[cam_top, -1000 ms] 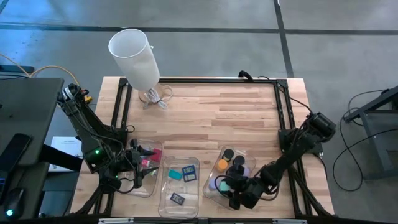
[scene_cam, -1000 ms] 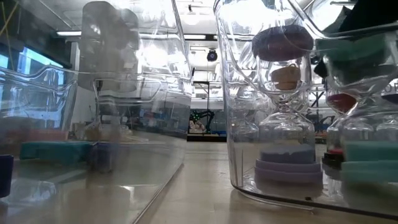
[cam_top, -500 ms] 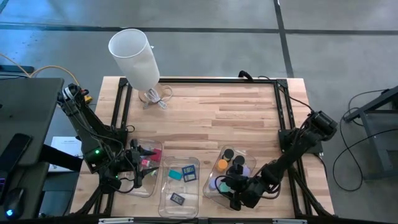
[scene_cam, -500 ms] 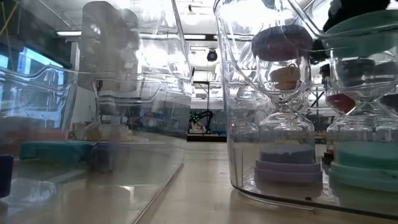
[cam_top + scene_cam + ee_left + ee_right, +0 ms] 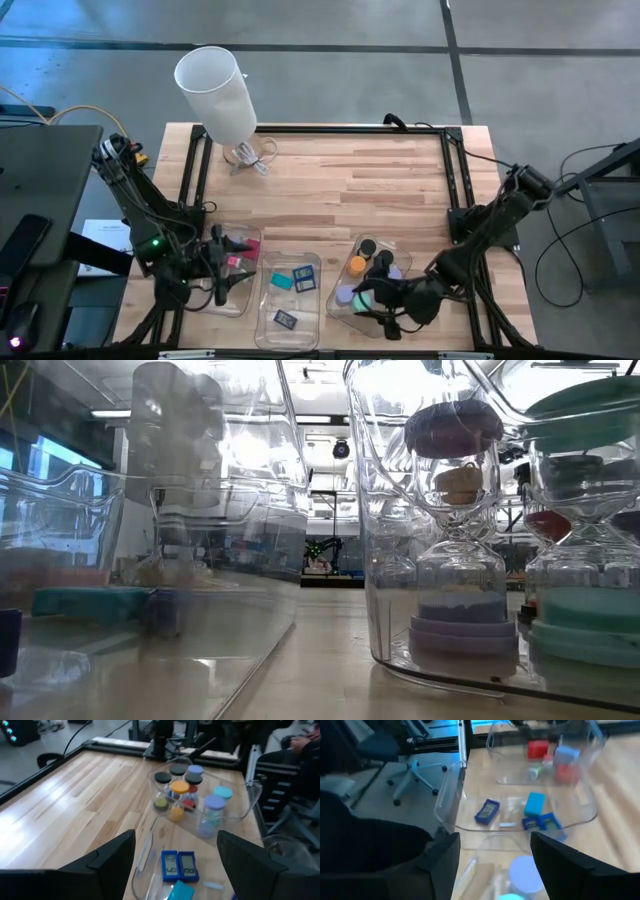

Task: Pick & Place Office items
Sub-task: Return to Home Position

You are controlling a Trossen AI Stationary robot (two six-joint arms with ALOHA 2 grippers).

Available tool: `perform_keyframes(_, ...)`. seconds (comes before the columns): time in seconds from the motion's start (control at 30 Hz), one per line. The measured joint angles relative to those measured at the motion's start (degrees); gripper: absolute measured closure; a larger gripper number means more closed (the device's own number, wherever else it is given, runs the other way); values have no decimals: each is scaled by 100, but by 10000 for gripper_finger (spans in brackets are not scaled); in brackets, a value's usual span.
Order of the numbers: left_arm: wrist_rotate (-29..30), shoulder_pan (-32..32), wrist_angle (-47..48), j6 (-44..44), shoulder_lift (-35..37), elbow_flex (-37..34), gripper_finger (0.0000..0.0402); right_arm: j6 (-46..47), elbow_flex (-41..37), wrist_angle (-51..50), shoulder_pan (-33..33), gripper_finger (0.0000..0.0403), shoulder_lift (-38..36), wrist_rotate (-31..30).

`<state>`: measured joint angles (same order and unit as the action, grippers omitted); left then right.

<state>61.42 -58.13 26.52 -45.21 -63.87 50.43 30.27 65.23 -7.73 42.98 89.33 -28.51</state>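
Three clear trays stand along the table's near edge. The left tray [image 5: 243, 285] holds red and pink pieces [image 5: 538, 749]. In the middle tray [image 5: 290, 300] lie blue and teal blocks [image 5: 179, 865]. The right tray [image 5: 352, 268] holds sand timers [image 5: 179, 787], among them a teal one standing on its floor. My left gripper [image 5: 228, 265] hangs open above the left tray, with nothing between its fingers. My right gripper [image 5: 378, 302] hangs open above the near part of the right tray, with a lavender timer [image 5: 525, 870] below it.
A tall white cylinder [image 5: 215, 95] stands at the far left corner. Black frame rails [image 5: 455, 180] run along the table's sides and far edge. Bare wood [image 5: 350, 180] fills the middle and far part of the table.
My right gripper has risen out of the right tray and its wrist has rolled. The teal sand timer stands on the tray floor.
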Motion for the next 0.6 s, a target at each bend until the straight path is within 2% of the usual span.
perform_keyframes(0.13, 4, 0, -467, 542, 57, 0, 132, -663, -4, -35, -18, 180, -87, -126)
perform_keyframes(0.27, -64, 135, -810, 927, 246, 0, 151, -1086, -4, -165, -78, 217, -89, -266)
perform_keyframes(0.43, -444, 642, -803, 1566, 766, 2, 199, -1699, -9, -379, -278, 292, -151, -166)
perform_keyframes(0.6, -683, 1295, -779, 2634, 1347, 2, 271, -1998, -9, -1069, -693, 385, -562, 270)
